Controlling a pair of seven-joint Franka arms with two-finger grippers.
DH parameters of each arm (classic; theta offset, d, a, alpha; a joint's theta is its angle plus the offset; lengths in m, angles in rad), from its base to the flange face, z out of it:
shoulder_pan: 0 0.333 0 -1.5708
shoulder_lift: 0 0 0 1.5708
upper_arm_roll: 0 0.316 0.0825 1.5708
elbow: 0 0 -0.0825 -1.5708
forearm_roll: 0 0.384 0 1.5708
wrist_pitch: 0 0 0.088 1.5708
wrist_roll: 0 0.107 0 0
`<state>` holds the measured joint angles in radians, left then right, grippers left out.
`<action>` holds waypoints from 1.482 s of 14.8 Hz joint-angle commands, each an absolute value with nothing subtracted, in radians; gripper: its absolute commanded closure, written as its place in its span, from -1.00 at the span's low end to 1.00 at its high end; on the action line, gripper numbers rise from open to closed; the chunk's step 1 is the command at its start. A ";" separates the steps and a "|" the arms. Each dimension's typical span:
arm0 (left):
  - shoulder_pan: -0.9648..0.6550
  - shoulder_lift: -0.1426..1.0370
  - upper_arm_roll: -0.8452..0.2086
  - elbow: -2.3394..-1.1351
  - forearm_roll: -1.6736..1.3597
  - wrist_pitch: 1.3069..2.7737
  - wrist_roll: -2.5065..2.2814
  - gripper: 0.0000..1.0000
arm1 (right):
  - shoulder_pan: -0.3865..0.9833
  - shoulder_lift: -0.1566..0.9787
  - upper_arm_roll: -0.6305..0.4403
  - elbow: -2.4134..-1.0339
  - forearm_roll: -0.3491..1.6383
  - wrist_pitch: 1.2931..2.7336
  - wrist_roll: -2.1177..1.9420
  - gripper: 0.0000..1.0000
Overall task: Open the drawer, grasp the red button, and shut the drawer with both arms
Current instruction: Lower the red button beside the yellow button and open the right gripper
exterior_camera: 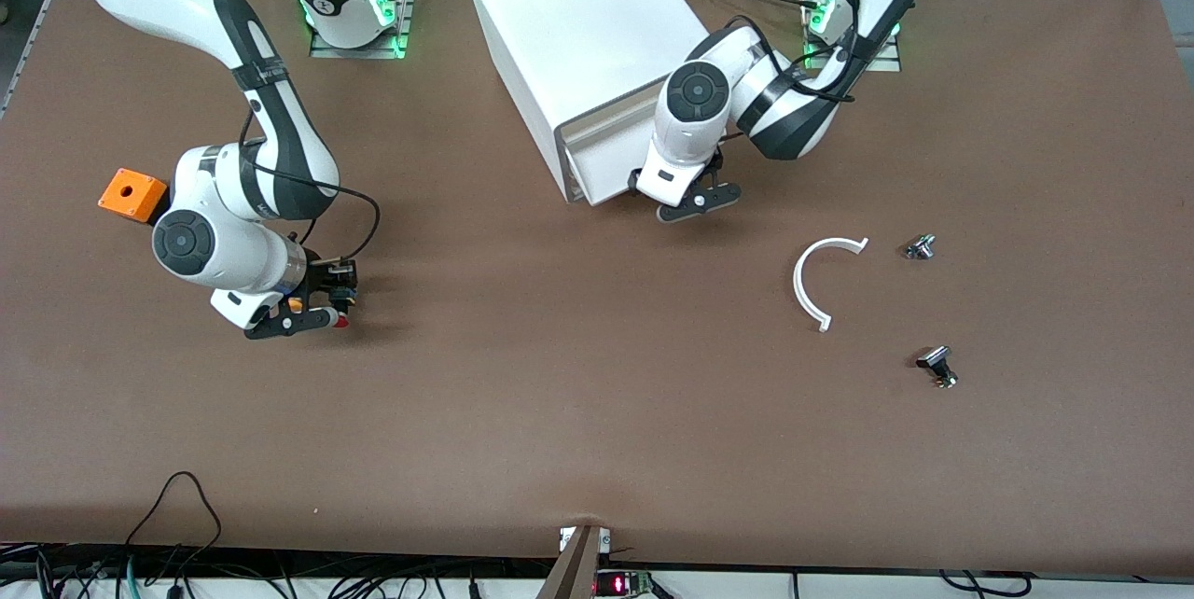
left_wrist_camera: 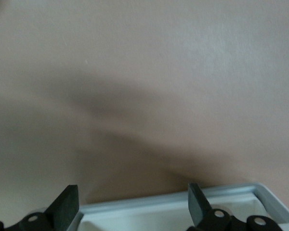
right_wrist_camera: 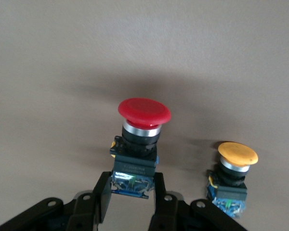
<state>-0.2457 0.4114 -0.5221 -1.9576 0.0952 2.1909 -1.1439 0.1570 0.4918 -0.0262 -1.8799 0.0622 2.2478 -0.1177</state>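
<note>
The white cabinet [exterior_camera: 578, 30] lies on the table between the arm bases, its cream drawer fronts [exterior_camera: 606, 160] facing the front camera. My left gripper [exterior_camera: 695, 201] is low in front of them, open and empty; in the left wrist view [left_wrist_camera: 132, 192] its fingers straddle a white drawer rim [left_wrist_camera: 173, 202]. My right gripper [exterior_camera: 317, 317] is low over the table toward the right arm's end, shut on the blue base of the red-capped button [right_wrist_camera: 143, 113], whose cap also shows in the front view [exterior_camera: 342, 323]. An orange-capped button [right_wrist_camera: 237, 154] lies on its side on the table beside it.
An orange box [exterior_camera: 132, 194] sits by the right arm's elbow. Toward the left arm's end lie a white curved strip [exterior_camera: 808, 277] and two small dark parts [exterior_camera: 920, 247] [exterior_camera: 937, 366]. Cables hang along the table's front edge.
</note>
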 commanded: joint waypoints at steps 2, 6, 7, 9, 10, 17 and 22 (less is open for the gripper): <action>-0.247 0.385 -0.563 -1.982 0.045 2.160 -1.150 -1.00 | 0.141 0.466 -0.026 -1.976 0.066 2.339 -0.178 1.00; -0.249 0.387 -0.581 -1.982 -0.027 2.154 -1.149 -1.00 | 0.127 0.491 -0.026 -1.970 0.071 2.344 -0.181 0.28; -0.250 0.388 -0.583 -1.983 -0.031 2.154 -1.149 -1.00 | 0.126 0.495 -0.026 -1.968 0.071 2.344 -0.181 -0.13; -0.250 0.400 -0.594 -1.983 -0.041 2.151 -1.150 -1.00 | 0.124 0.494 -0.026 -1.959 0.071 2.339 -0.179 -0.80; -0.250 0.403 -0.597 -1.982 -0.047 2.151 -1.150 -1.00 | 0.124 0.491 -0.026 -1.953 0.071 2.333 -0.179 -0.99; -0.252 0.416 -0.614 -1.979 -0.048 2.143 -1.146 -1.00 | 0.129 0.353 -0.041 -1.890 0.057 2.234 -0.166 -0.99; -0.204 0.407 -0.600 -1.880 -0.023 2.048 -1.126 -1.00 | 0.137 0.256 -0.049 -1.758 -0.001 2.044 -0.163 -0.99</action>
<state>-0.2383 0.4161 -0.6022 -1.9517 -0.0227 2.1337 -1.1494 0.1332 0.2881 -0.0538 -1.8210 0.0227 2.1326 -0.1592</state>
